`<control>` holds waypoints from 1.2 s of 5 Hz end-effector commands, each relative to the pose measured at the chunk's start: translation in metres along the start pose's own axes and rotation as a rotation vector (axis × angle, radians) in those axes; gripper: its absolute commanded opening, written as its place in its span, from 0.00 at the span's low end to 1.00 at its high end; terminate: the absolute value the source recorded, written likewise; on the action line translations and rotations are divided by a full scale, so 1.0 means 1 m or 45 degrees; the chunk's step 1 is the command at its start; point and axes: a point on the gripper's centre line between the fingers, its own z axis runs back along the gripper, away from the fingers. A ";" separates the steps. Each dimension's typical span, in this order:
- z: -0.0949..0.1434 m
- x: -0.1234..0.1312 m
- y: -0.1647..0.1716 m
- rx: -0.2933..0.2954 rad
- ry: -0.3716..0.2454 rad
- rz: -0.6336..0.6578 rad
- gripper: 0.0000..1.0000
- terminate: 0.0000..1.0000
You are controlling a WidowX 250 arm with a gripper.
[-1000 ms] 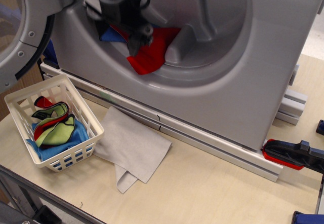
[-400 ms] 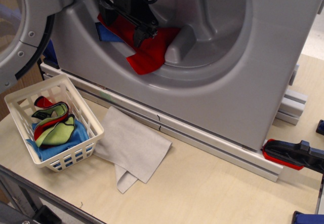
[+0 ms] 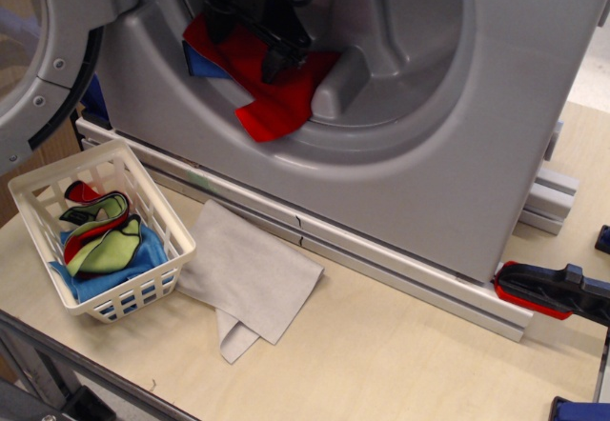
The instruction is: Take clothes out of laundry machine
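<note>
Inside the round drum of the large grey plastic laundry machine (image 3: 400, 145), the black claw (image 3: 250, 45) reaches down over the clothes, a floppy bright red cloth (image 3: 276, 83) bunched with a smaller blue piece (image 3: 200, 62). Its two dark fingers (image 3: 283, 59) are spread apart, released, with their tips down on the red fabric and nothing pinched between them. The red cloth lies at the drum's lower lip, one corner hanging over the rim, just beside a raised grey fin (image 3: 340, 83); the blue piece sits at its left edge. The round-windowed door (image 3: 43, 50) stands swung out at the left. Below on the pale wooden tabletop (image 3: 381, 354), a white slotted basket (image 3: 38, 188) holds lime-green, red-edged and blue cloths (image 3: 105, 245). A flat grey cloth (image 3: 250, 278) lies touching the basket's right side. A red and black clamp (image 3: 548, 290) sits at the far right.
</note>
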 end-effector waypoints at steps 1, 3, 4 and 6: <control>-0.010 0.011 -0.005 0.105 0.101 -0.032 1.00 0.00; -0.014 0.001 0.002 0.122 0.147 0.011 0.00 0.00; -0.016 -0.009 0.012 0.163 0.181 0.081 0.00 0.00; -0.008 -0.025 0.015 0.234 0.226 0.133 0.00 0.00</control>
